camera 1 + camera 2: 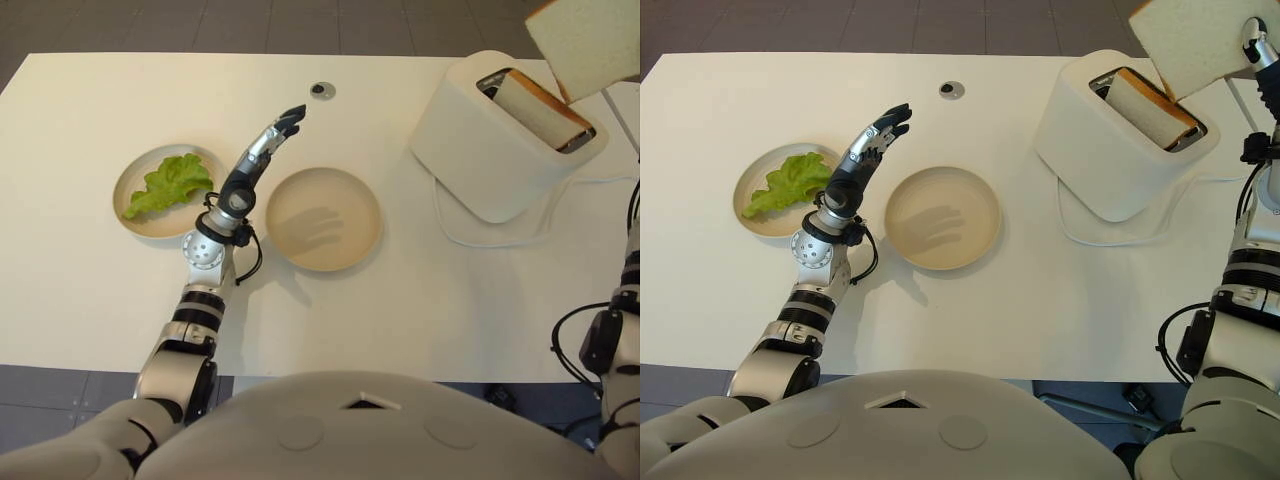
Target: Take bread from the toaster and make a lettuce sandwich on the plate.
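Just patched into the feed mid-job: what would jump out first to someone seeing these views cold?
A bread slice is held up by the right hand above the white toaster at the table's far right, with a second slice sitting in the slot. The left hand hangs open between the lettuce on its small plate and the empty plate in the middle.

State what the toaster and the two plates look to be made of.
Toaster: likely matte plastic or painted metal; smooth cream shell, no glare. Empty plate and lettuce plate: probably matte ceramic or melamine; even beige surface, soft shading, thick rim.
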